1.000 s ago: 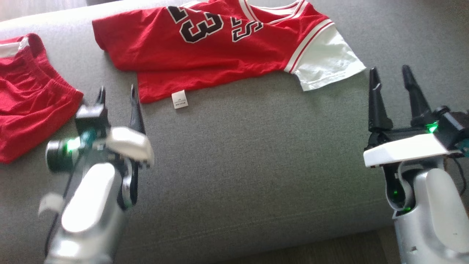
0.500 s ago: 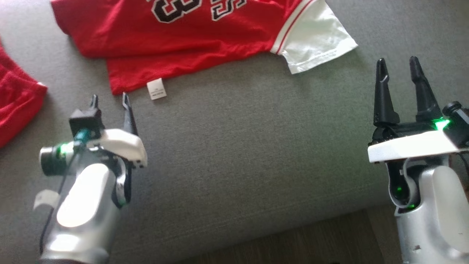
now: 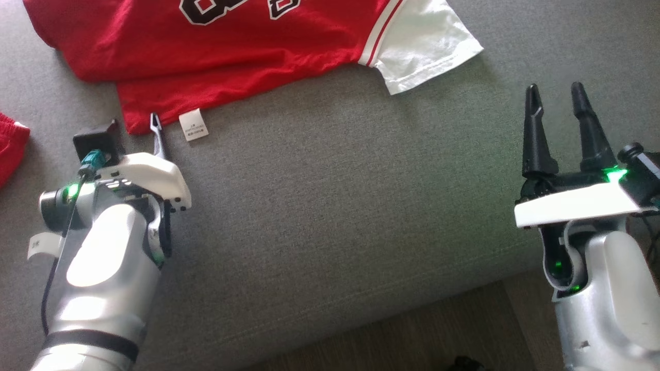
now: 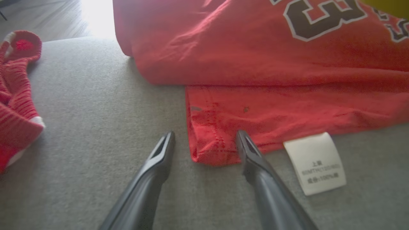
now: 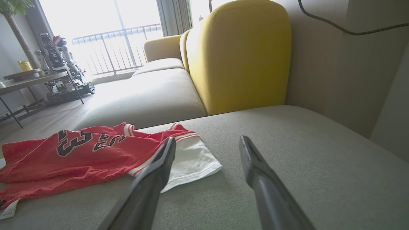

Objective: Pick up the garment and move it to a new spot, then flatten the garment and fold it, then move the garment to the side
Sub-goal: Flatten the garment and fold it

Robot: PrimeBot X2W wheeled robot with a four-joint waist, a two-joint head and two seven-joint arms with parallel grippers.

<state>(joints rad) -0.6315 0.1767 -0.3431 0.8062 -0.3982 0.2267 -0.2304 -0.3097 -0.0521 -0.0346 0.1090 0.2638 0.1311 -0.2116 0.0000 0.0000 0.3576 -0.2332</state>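
The garment [image 3: 232,56] is a red jersey with black numbers and a white sleeve [image 3: 423,44], lying spread on the grey sofa cushion [image 3: 335,206]. A white label [image 3: 192,124] sticks out from its near hem. My left gripper [image 3: 135,129] is at the hem's near left corner. In the left wrist view the left gripper [image 4: 205,135] stands open, its two fingers straddling that corner of the garment [image 4: 255,64], with the label [image 4: 314,163] just to the right. My right gripper [image 3: 554,90] hovers open and empty, below and right of the sleeve. In the right wrist view the right gripper [image 5: 207,140] points past the sleeve [image 5: 188,163].
Red shorts [image 3: 10,149] lie at the far left, also seen as ribbed red fabric [image 4: 16,105] in the left wrist view. The cushion's front edge drops to a wooden floor [image 3: 412,335]. A yellow backrest [image 5: 239,54] rises behind the cushion.
The head camera has tilted, shifting the whole picture up and left. My left gripper has advanced to the garment's hem corner, which now lies between its fingers. The right gripper has moved slightly, and lower.
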